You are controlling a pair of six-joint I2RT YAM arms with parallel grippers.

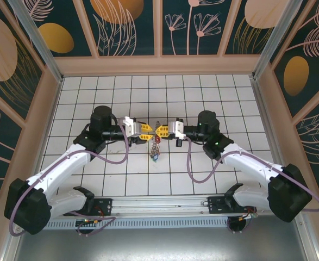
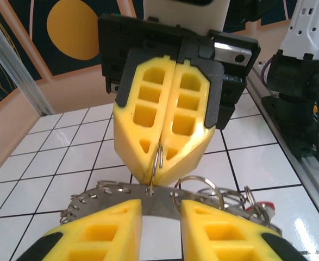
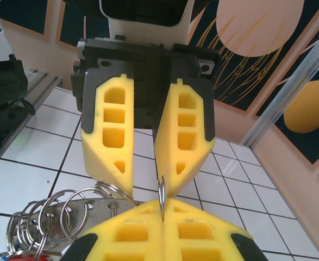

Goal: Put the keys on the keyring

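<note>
Closest to the left wrist camera, the two yellow fingers point(image 2: 94, 236) of the left jaws stand part-way apart, with a plain gap between their tips. Across those tips runs the keyring point(image 2: 116, 197), a flat grey band with small holes along its edge. I cannot tell whether the left jaws pinch it or merely lie against it.

Just beyond the band, tip to tip with the left jaws, the right jaws are pressed together. Their yellow pads point(image 2: 148, 117) meet along one seam and nip a thin split ring point(image 2: 158, 159), which stands upright out of the seam and reaches down to the band.

Beside the tips of the right jaws, on the side toward the arm bases, a cluster of loose wire rings point(image 2: 216, 191) crowds against the band. A red key head point(image 2: 263, 209) sits at the outer end of that cluster.

Seen from above, the two jaws meet nose to nose over the white tiled counter point(image 1: 213, 92). The keys point(image 1: 155, 149) show as a small bunch just to the near side of that meeting point, toward the bases
</note>
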